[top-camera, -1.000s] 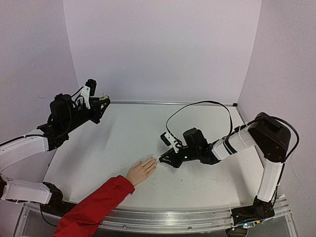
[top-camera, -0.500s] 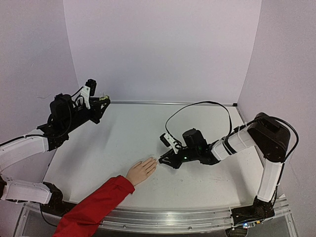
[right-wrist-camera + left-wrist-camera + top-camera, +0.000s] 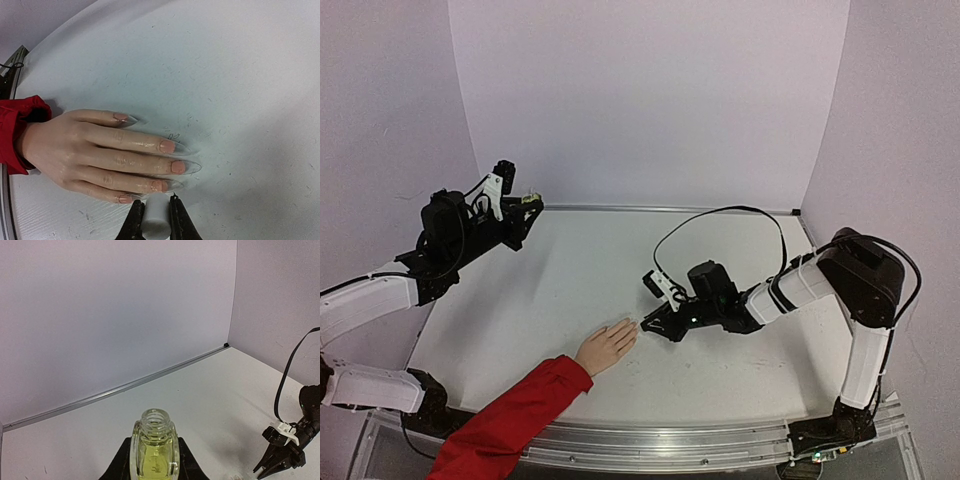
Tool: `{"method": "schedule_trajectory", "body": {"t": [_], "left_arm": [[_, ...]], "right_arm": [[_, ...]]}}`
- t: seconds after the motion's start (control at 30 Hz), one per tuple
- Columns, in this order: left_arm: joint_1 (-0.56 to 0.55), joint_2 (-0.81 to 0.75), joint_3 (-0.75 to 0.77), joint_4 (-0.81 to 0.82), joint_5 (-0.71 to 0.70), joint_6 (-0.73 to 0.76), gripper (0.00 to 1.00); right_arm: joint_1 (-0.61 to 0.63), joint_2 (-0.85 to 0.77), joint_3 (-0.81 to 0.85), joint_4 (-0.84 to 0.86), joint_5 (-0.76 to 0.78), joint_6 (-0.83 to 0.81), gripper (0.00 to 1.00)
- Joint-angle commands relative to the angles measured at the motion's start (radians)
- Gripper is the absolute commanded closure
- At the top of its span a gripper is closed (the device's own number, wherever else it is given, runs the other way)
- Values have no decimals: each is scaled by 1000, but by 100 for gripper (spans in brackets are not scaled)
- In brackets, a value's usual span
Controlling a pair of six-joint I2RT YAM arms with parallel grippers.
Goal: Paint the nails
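Observation:
A peach-coloured hand (image 3: 608,346) with a red sleeve (image 3: 515,420) lies flat on the white table, fingers together and pointing right. In the right wrist view its nails (image 3: 172,166) are long, clear-tipped and pale. My right gripper (image 3: 156,200) is shut on a white cap (image 3: 156,219), held low right at the nail tips of the lowest fingers; whatever hangs under the cap is hidden. In the top view this gripper (image 3: 655,322) sits just right of the fingertips. My left gripper (image 3: 154,462) is shut on an uncapped yellow-green bottle (image 3: 154,440), held upright above the far left of the table (image 3: 525,203).
A black cable (image 3: 720,215) loops above the right arm. Pale walls close the table at the back and both sides, with a metal rail (image 3: 660,445) along the near edge. The right gripper (image 3: 282,460) shows at the lower right of the left wrist view.
My right gripper has crept slightly left, closer to the fingertips, with the cap in it. The left arm and the hand have not moved.

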Motion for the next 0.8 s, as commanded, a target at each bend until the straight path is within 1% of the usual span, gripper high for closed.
{"method": "schedule_trajectory", "body": {"t": [0.0, 0.77], "left_arm": [[5, -7, 16, 67, 14, -5, 100], [6, -4, 16, 68, 18, -9, 100]], "right_arm": [[5, 11, 37, 7, -1, 2, 100], [5, 10, 37, 7, 74, 28, 100]]}}
